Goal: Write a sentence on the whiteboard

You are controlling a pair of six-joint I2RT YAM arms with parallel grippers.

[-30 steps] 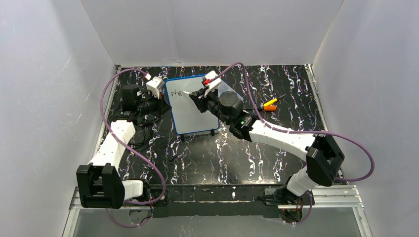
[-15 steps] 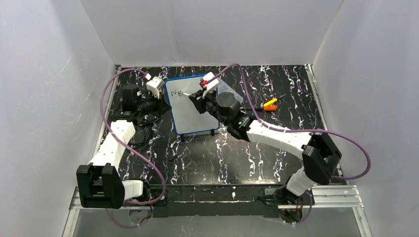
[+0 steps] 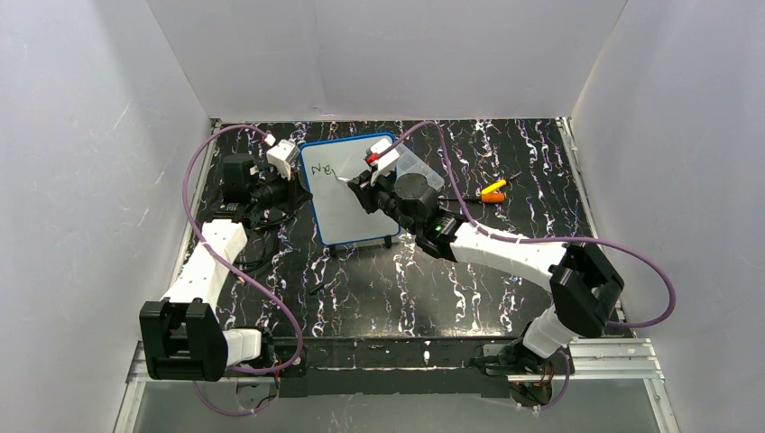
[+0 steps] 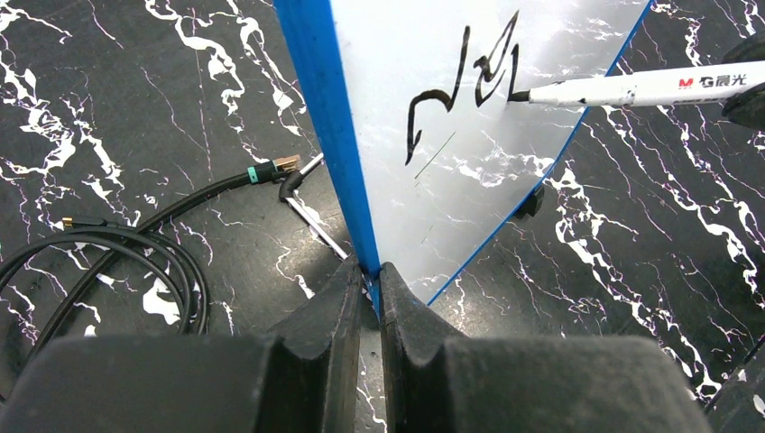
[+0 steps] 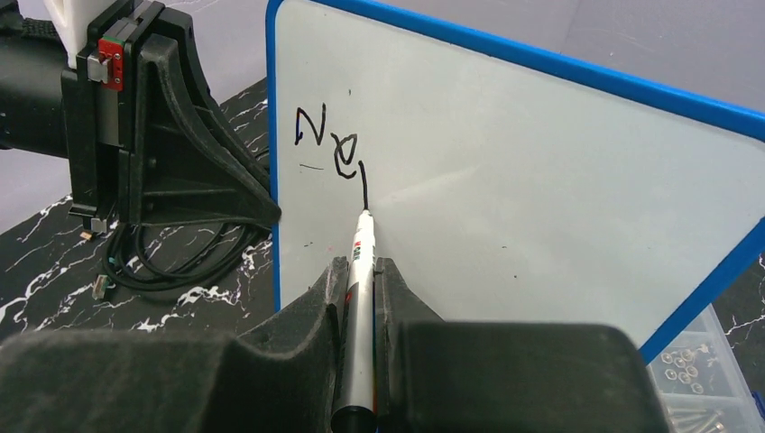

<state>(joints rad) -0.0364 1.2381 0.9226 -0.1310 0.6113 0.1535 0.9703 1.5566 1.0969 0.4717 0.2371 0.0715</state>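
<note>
The whiteboard (image 3: 352, 212) stands upright on its edge at the back middle of the table, white with a thin blue frame (image 4: 325, 135). My left gripper (image 4: 368, 271) is shut on its left edge. Black handwriting, the start of the sentence (image 5: 329, 144), reads "Ne" followed by a short downward stroke near the board's top left. A white marker pen (image 5: 361, 262) is clamped in my shut right gripper (image 5: 361, 269). The pen's black tip touches the board at the bottom of that last stroke. The top view shows my right gripper (image 3: 363, 191) in front of the board's face.
A clear compartment box (image 5: 704, 379) with small metal parts lies behind the board's right side. An orange and yellow object (image 3: 493, 190) rests to the right. Black cables (image 4: 117, 244) coil on the table left of the board. White walls enclose three sides.
My right gripper has drawn the pen tip slightly down the board, adding a short stroke after "Ne". The left gripper and the board have stayed put.
</note>
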